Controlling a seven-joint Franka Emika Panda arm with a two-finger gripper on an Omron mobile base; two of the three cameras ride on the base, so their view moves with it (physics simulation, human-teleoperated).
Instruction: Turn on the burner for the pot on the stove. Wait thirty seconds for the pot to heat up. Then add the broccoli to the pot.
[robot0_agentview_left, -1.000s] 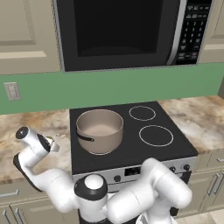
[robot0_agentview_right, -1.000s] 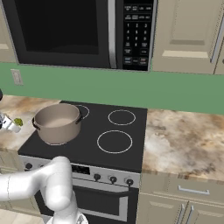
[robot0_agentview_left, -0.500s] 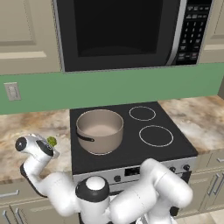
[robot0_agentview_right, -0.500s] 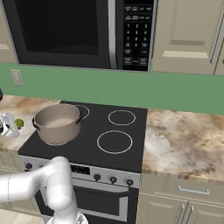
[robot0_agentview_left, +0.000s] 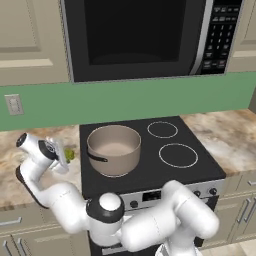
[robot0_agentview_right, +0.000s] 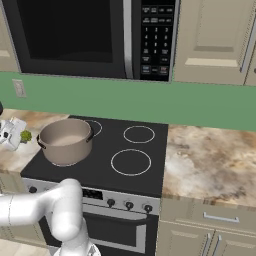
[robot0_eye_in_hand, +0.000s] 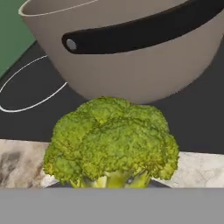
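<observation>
We find a mottled stone counter (robot0_agentview_left: 20, 165) at left, beneath a green wall (robot0_agentview_left: 125, 100). The gripper (robot0_agentview_left: 64, 156) is closed on the knobbly green broccoli (robot0_agentview_left: 69, 154), above the counter beside the pot (robot0_agentview_left: 114, 148). That matte beige pot sits on the stove (robot0_agentview_left: 165, 167), glossy black glass with white rings.

**Broccoli raised beside the pot on the stove**

The pot (robot0_agentview_left: 114, 149) is wide, round and matte beige-tan, with dark loop handles, and stands upright on the front left ring of the black glass-top stove (robot0_agentview_left: 165, 170). Its inside looks bare. The broccoli (robot0_eye_in_hand: 111, 142), a green floret with a pale yellow-green stem, sits above the counter edge just left of the pot, near its handle and apart from its wall.
</observation>
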